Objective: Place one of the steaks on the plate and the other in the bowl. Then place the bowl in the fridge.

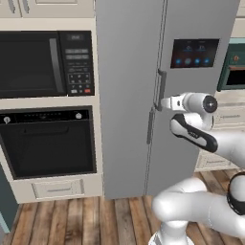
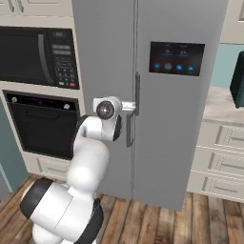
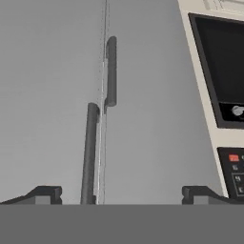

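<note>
Grey steel fills the space ahead of the fingers: the fridge (image 1: 127, 95), both doors closed, stands just in front of the gripper (image 3: 121, 193). The two dark fingertips (image 3: 45, 193) stand wide apart with nothing between them. In the hand view, which is rolled over, one long handle (image 3: 89, 152) runs close inside one fingertip, nearly in line with it, while the other handle (image 3: 110, 71) lies farther ahead, beyond the tips and across the door seam. In the base views the gripper (image 1: 161, 103) points at the seam between the handles (image 2: 137, 93).

My judgement is that the handle must be gripped next, and that carries the main risk. With the near handle so far toward one finger and not centred, closing now could let it slip out, or the tip could strike the bar or the door face. Catching the wrong handle would swing the wrong door.

Beside the fridge stand a black microwave (image 1: 45, 62) and, under it, an oven (image 1: 48, 141), both off to one side of the fingers. Nothing stands between the fingers and the handles. The touchscreen panel (image 2: 176, 58) sits on the door, away from the fingers' line.
</note>
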You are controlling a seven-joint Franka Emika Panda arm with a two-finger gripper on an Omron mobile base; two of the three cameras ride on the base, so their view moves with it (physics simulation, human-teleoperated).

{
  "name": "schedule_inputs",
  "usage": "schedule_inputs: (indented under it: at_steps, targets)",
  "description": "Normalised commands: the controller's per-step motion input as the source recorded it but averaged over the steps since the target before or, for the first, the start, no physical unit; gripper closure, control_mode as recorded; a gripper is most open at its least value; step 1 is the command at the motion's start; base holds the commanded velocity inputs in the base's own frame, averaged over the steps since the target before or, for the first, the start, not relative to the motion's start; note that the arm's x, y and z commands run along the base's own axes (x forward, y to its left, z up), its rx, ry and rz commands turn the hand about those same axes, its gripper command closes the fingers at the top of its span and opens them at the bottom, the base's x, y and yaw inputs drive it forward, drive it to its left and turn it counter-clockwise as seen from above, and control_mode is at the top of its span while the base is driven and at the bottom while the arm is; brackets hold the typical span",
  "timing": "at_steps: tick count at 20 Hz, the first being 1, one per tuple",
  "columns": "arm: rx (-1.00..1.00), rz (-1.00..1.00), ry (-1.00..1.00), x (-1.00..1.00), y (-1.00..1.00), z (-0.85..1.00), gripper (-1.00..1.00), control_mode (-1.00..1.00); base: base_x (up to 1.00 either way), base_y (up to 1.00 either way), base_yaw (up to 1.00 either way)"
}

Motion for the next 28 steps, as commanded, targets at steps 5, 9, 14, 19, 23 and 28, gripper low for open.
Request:
schedule_inputs:
  at_steps: [5, 9, 14, 19, 23, 28]
  targets:
    - [0.00, -0.03, 0.00, 0.60, 0.00, -0.02, -1.00, -1.00, 0.00, 0.00, 0.00]
    - [0.00, -0.06, 0.00, 0.69, -0.02, -0.05, -1.00, -1.00, 0.00, 0.00, 0.00]
    - [0.00, -0.06, 0.00, 0.72, -0.12, -0.07, -1.00, -1.00, 0.00, 0.00, 0.00]
    - [0.00, -0.04, 0.00, 0.76, -0.25, -0.08, -1.00, -1.00, 0.00, 0.00, 0.00]
    - [0.00, 0.00, 0.00, 0.83, -0.44, -0.08, -1.00, -1.00, 0.00, 0.00, 0.00]
    - [0.00, 0.00, 0.00, 0.68, -0.61, -0.03, -1.00, -1.00, 0.00, 0.00, 0.00]
